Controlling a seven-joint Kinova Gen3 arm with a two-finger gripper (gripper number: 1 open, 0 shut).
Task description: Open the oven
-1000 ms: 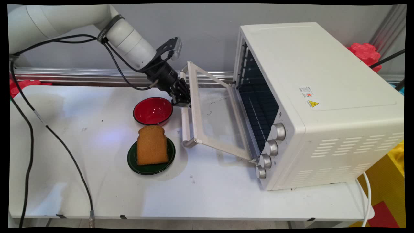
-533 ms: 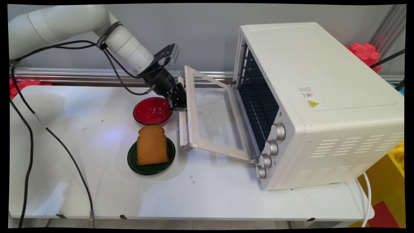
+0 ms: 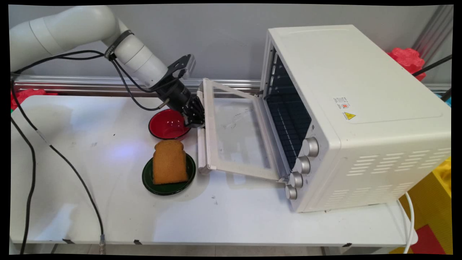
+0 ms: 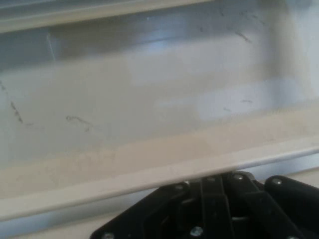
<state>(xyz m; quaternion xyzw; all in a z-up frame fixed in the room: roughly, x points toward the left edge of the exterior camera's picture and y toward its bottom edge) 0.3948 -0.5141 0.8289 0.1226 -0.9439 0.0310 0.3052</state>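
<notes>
Black two-finger gripper [image 3: 196, 117], grip can't be told, sits at the white bar handle [image 3: 200, 148] of the white toaster oven's [image 3: 353, 108] glass door [image 3: 238, 137], which is most of the way down, beside the red bowl [image 3: 166, 124].

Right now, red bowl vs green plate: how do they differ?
Colour: the red bowl is red inside with a dark rim; the green plate is dark green.
Shape: the bowl is deep, the plate flat and shallow.
Contents: the bowl looks empty; the plate carries a slice of toast.
Position: the bowl lies farther back, next to the gripper at the oven door handle; the plate lies nearer the camera.
Both are round and rest on the white table.
</notes>
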